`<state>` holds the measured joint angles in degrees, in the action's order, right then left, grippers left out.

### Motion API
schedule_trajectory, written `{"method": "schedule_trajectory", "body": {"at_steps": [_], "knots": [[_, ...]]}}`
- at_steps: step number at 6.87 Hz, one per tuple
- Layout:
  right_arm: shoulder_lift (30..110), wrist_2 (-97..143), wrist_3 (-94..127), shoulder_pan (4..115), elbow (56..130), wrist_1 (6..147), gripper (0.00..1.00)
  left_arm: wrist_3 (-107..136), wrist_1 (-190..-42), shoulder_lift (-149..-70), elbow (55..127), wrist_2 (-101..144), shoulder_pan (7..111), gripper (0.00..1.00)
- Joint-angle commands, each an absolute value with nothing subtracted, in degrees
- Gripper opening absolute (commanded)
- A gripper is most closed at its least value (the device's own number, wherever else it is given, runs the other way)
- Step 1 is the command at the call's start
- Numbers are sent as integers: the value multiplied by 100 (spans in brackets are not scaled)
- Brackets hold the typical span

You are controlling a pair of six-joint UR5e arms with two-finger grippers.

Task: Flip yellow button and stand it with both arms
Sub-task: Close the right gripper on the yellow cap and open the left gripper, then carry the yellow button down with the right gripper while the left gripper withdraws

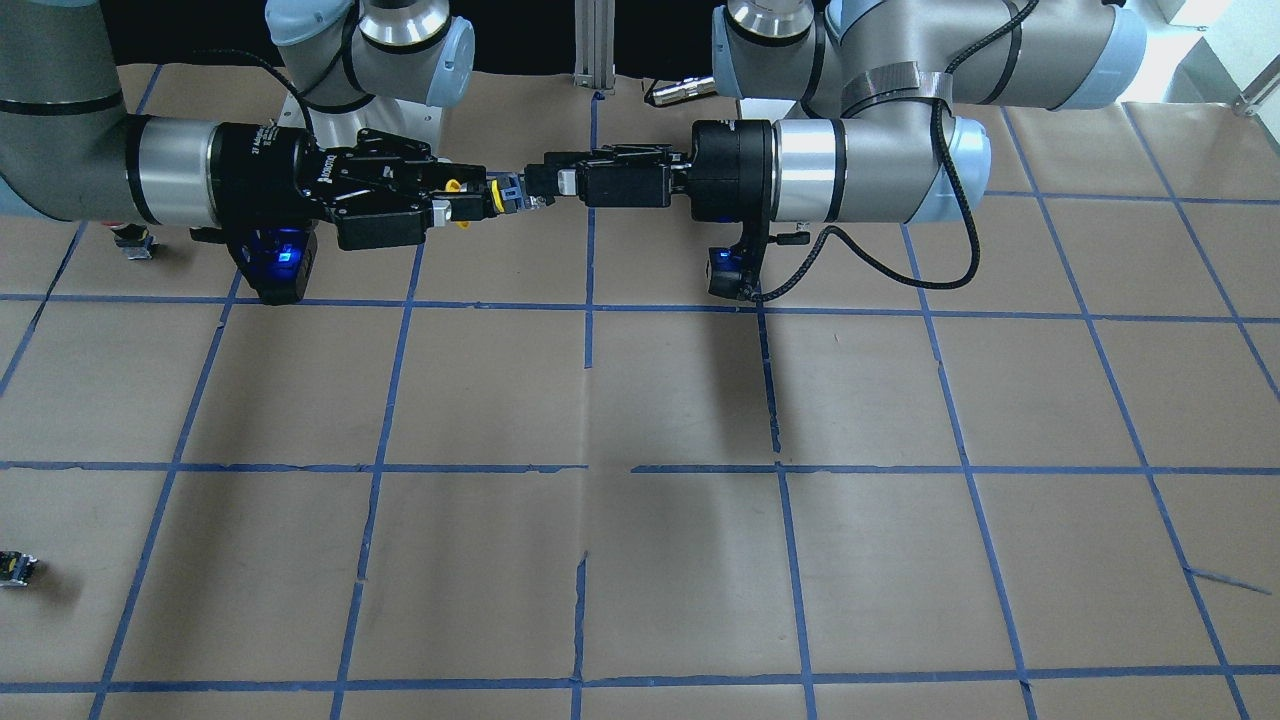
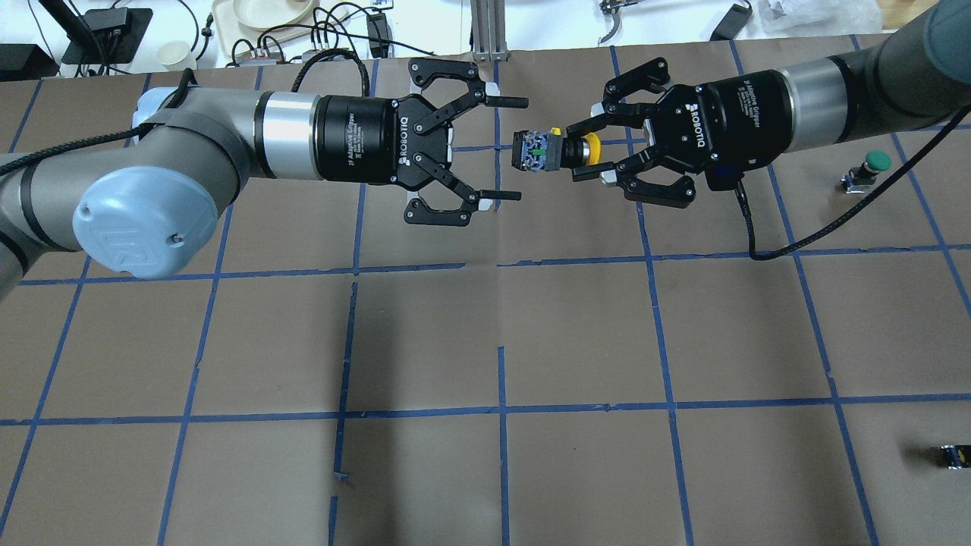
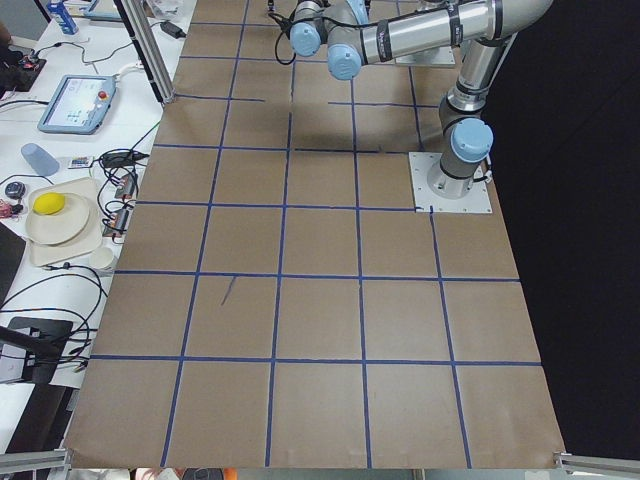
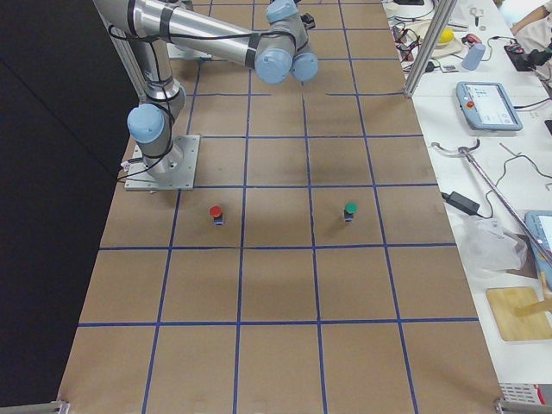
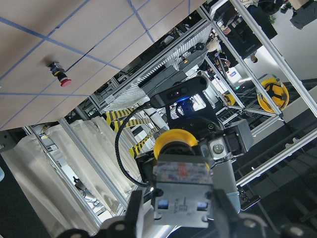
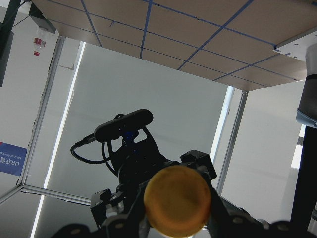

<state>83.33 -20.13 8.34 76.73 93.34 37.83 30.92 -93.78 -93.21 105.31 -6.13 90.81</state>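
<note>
My right gripper (image 2: 580, 150) is shut on the yellow button (image 2: 590, 149) and holds it sideways in the air, high above the table. It grips near the yellow cap, and the black-and-grey body (image 2: 534, 150) points toward my left arm. My left gripper (image 2: 506, 149) is wide open facing it, fingertips just short of the body's end. The front view shows the same: right gripper (image 1: 478, 201), button (image 1: 505, 193), left gripper (image 1: 545, 182). The left wrist view looks at the body end-on (image 5: 181, 194). The right wrist view shows the cap from behind (image 6: 177, 201).
A green-capped button (image 2: 872, 163) stands on the brown paper under my right arm. A red-capped button (image 4: 216, 213) stands nearer the robot's base. Its dark body shows at the top view's right edge. Cables and dishes lie beyond the far edge.
</note>
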Motion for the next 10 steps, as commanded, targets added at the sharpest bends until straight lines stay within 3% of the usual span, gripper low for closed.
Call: {"method": "schedule_trajectory", "body": {"at_steps": [1, 3, 6, 10], "knots": [[8341, -2570, 852, 7472, 9273, 4582, 15, 3277, -9152, -9290, 10416, -1076, 8931, 99], [8350, -4491, 844, 7147, 9246, 5759, 15, 3595, -8579, -9273, 10057, -2929, 8317, 98], [8323, -7164, 739, 7031, 9290, 7737, 15, 2643, -8498, -9299, 9205, -6273, 8271, 99], [7895, -8902, -664, 6419, 9334, 9329, 14, 364, -8578, -8896, 9148, -8788, 8358, 100]]}}
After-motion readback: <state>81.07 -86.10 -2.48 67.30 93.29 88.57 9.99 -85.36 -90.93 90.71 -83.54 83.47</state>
